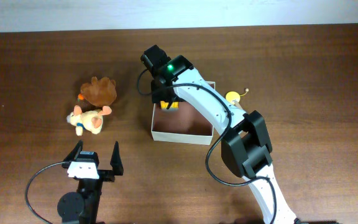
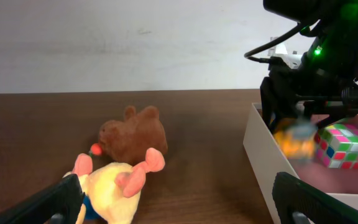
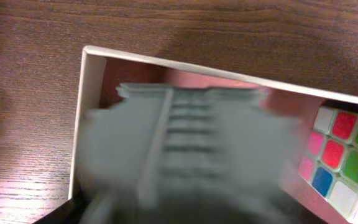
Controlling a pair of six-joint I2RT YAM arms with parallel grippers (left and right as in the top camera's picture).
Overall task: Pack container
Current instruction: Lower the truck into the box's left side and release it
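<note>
The container (image 1: 182,132) is a square white-walled box with a pinkish-brown inside, right of the table's centre. My right gripper (image 1: 165,99) hangs over its far left corner. A blurred grey and orange-yellow toy (image 2: 294,138) is just under that gripper (image 2: 303,115), inside the box and apart from the fingers. In the right wrist view the toy (image 3: 191,143) is a grey smear that hides my jaws. A colour cube (image 2: 344,146) lies in the box. My left gripper (image 1: 95,160) is open and empty near the front edge.
A brown plush (image 1: 99,91) and a cream plush with pink ears (image 1: 87,119) lie left of the container. A small yellow object (image 1: 233,97) lies just beyond the container's right wall. The right arm reaches across the box.
</note>
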